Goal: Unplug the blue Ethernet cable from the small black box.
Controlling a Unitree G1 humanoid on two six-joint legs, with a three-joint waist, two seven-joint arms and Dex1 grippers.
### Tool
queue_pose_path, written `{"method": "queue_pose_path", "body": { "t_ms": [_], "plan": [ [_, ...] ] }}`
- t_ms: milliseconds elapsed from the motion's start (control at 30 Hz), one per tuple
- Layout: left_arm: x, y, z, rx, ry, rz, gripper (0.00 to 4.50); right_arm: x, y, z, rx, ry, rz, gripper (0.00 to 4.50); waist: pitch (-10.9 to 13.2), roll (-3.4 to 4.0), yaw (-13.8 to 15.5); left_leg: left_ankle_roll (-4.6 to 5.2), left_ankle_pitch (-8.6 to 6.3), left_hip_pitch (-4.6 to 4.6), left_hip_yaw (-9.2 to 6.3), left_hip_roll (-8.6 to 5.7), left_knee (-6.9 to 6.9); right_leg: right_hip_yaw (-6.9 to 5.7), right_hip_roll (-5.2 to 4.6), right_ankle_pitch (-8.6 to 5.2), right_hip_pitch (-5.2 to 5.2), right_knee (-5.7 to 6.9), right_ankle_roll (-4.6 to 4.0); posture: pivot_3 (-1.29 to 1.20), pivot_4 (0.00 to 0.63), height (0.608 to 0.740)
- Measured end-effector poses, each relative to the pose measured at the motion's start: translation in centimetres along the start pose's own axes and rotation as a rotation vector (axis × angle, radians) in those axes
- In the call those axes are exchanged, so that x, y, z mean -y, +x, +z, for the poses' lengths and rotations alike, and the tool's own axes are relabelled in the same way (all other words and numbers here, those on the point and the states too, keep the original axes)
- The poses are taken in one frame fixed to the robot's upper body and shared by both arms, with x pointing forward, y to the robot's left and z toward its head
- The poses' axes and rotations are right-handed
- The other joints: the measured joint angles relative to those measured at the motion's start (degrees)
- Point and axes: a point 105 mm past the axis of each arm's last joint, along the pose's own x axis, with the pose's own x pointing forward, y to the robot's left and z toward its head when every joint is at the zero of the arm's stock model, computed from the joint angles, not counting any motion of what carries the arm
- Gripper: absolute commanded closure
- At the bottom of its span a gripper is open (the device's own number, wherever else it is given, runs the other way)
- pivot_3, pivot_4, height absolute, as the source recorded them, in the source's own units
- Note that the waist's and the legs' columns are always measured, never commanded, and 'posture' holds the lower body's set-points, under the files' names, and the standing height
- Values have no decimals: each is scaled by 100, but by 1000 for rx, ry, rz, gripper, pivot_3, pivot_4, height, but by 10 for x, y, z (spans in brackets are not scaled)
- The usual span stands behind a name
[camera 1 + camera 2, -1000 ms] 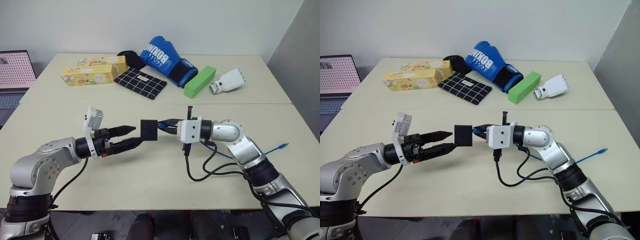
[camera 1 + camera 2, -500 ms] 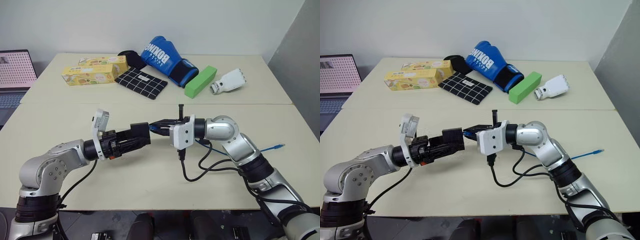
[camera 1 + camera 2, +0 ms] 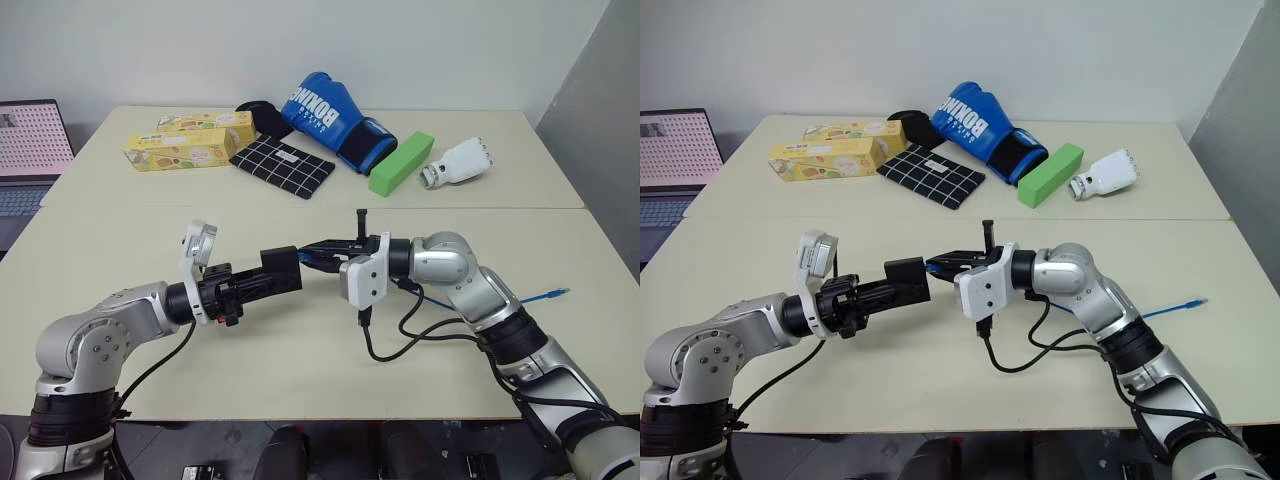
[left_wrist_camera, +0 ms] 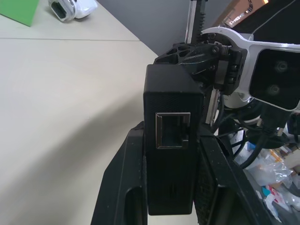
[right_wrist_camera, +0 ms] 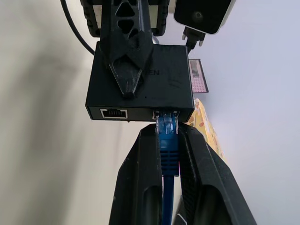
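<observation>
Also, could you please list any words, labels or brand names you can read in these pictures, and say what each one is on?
"BOXING", in white letters on the blue boxing glove.
Print on the two yellow cartons: too small to read.
Faint lettering on top of the small black box: not legible.

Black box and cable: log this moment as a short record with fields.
box: small black box, held in the air over the table
left gripper: shut on the box
right gripper: shut on the blue cable's plug
cable: plug seated in one port of the box; far end lies on the table
spare port: empty, beside the plugged one
unplugged: not yet
</observation>
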Motion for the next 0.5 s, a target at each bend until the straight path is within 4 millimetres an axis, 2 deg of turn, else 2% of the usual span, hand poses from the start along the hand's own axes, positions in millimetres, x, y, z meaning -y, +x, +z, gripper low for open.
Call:
{"method": "queue_pose_path", "body": {
  "t_ms": [200, 300, 433, 500],
  "plan": [
    [0, -1, -2, -5, -7, -3, 3698, -7, -3, 3, 21, -42, 51, 2224, 0, 0, 3, 0, 0, 0, -1, 0, 0, 0, 0, 0, 1, 0, 0, 0, 150, 740],
    [-2, 1, -5, -19, 13, -13, 3698, -13, -13, 3, 16, 23, 100, 1482, 0, 0, 9, 0, 0, 0, -3, 1, 0, -2, -1, 0, 7, -4, 0, 0, 150, 740],
    [-5, 2, -10, -46, 36, -33, 3698, -22, -25, 7, 26, 255, 140, 1420, 0, 0, 14, 1, -1, 0, -12, 1, 1, -4, -5, 0, 11, -6, 0, 0, 150, 740],
    [-2, 6, -13, -64, 79, -73, 3698, -20, -34, 10, 39, 454, 126, 1420, 0, 1, 25, 1, -1, 0, -17, 5, 2, -3, -7, 0, 14, -6, 0, 0, 150, 740]
  ]
}}
